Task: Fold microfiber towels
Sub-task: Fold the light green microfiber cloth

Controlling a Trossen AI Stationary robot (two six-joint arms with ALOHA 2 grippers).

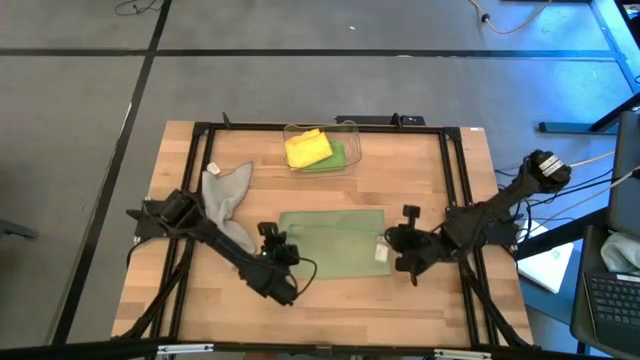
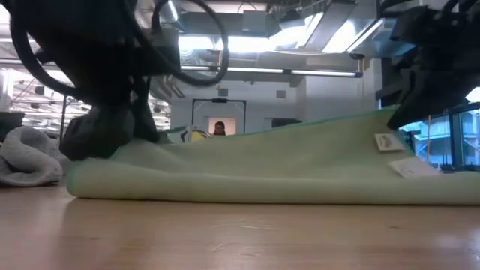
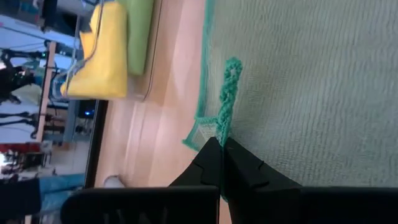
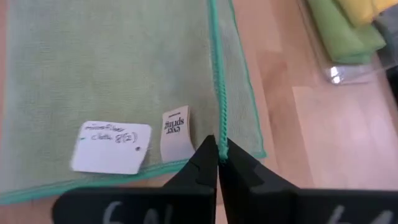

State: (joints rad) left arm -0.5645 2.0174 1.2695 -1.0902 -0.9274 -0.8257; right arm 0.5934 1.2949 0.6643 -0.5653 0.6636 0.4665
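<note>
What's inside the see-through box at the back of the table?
The clear plastic bin holds a folded yellow microfiber towel lying on a bright green microfiber towel. Whatever may lie under them is covered.

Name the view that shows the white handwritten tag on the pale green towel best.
The right wrist view: the handwritten tag lies flat, its writing visible. The high view shows only a small white patch; the low view sees it at a slant; the left wrist view misses it.

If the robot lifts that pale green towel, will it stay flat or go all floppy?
Probably floppy: the pale green towel already sags in soft curves where both grippers, left and right, pinch its edge. It looks thin and light, so it should lift easily, hang down, and not slip much.
</note>
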